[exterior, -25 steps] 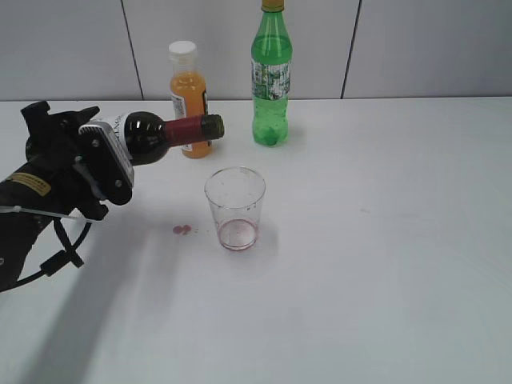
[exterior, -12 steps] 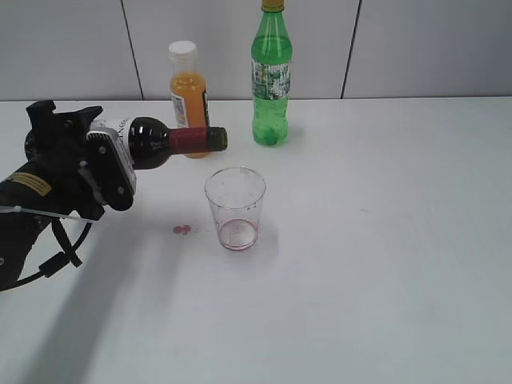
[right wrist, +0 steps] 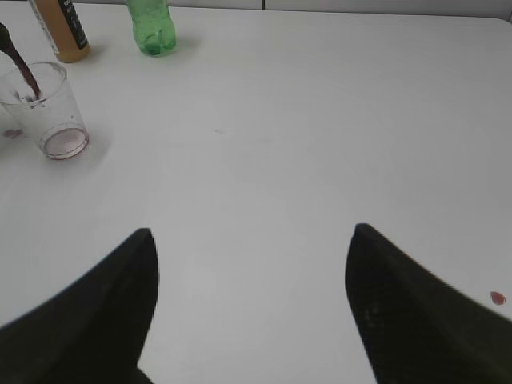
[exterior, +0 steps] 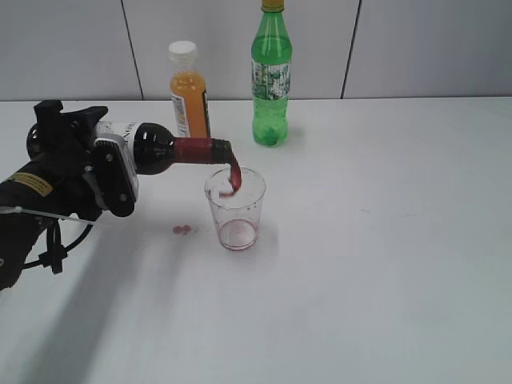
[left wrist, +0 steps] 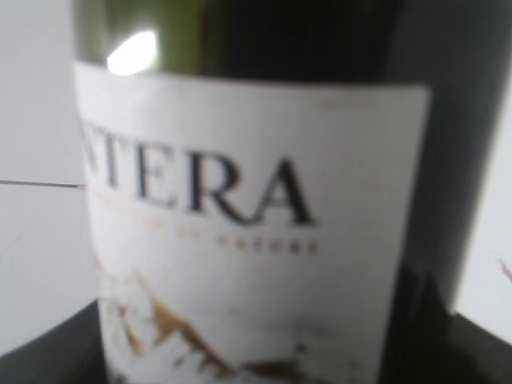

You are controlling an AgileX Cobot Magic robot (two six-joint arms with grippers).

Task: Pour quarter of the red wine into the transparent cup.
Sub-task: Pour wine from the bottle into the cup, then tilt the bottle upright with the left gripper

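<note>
My left gripper (exterior: 112, 172) is shut on the dark wine bottle (exterior: 164, 152), held lying sideways with its maroon neck over the transparent cup (exterior: 235, 208). Red wine (exterior: 234, 180) streams from the mouth into the cup, which holds a thin reddish layer at its base. In the left wrist view the bottle's white label (left wrist: 248, 232) fills the frame and the jaws are dark blurs in the bottom corners. In the right wrist view my right gripper (right wrist: 250, 240) is open and empty above bare table, with the cup (right wrist: 44, 112) far to its upper left. The right gripper is out of the exterior view.
An orange juice bottle (exterior: 189, 88) and a green soda bottle (exterior: 272, 76) stand upright behind the cup near the back wall. Small red drops (exterior: 182, 230) lie on the white table (exterior: 384, 240) left of the cup, and one more drop (right wrist: 498, 298) lies beside my right gripper.
The bottle has tipped further down and moved slightly right, so its mouth is now over the cup. Wine has started flowing into the cup.
</note>
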